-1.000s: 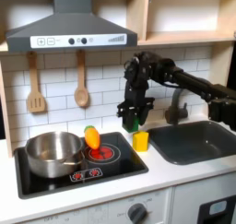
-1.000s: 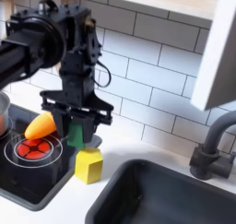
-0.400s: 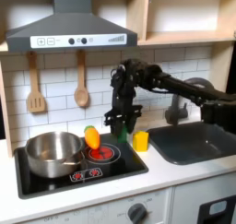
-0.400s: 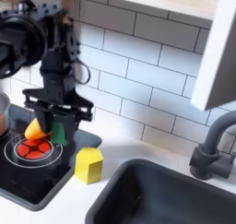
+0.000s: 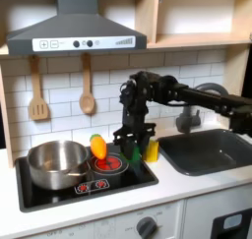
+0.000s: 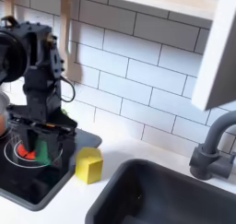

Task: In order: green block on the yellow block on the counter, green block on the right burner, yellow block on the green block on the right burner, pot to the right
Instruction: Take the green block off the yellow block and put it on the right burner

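My gripper (image 6: 41,150) is shut on the green block (image 6: 42,153) and holds it low just right of the right burner (image 6: 20,155), a ring of red circles on the black hob. In the first exterior view the gripper (image 5: 133,147) hangs at the hob's right edge, just left of the yellow block (image 5: 151,150). The yellow block (image 6: 88,165) sits alone on the pale counter (image 6: 111,135) beside the hob. On the left burner stands the silver pot (image 5: 56,163). I cannot tell whether the green block touches the hob.
An orange-and-yellow toy (image 5: 98,147) rests on the hob between the pot and the gripper. The dark sink (image 5: 209,150) and its faucet (image 6: 216,150) lie to the right in both exterior views. A wooden spatula (image 5: 37,91) and spoon (image 5: 87,88) hang on the tiled wall.
The arm carried the green block leftward from above the yellow block and lowered it just right of the right burner. The yellow block and the pot stayed put.
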Available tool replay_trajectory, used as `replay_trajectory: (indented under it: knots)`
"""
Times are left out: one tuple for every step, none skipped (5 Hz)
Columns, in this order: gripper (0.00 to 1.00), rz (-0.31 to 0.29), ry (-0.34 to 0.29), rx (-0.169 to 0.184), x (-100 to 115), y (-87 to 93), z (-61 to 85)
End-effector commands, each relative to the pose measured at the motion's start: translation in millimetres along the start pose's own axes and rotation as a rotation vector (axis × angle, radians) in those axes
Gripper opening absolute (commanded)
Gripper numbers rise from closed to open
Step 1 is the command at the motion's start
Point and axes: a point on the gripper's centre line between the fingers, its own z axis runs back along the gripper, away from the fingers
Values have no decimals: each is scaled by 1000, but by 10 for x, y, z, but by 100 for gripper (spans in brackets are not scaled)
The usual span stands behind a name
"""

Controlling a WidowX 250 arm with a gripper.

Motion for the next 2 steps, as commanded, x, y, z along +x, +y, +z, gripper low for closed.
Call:
replay_trajectory:
  knots:
    - [0, 6, 7, 25, -219, 120, -144]
    - [0, 3, 6, 45, -243, 156, -229]
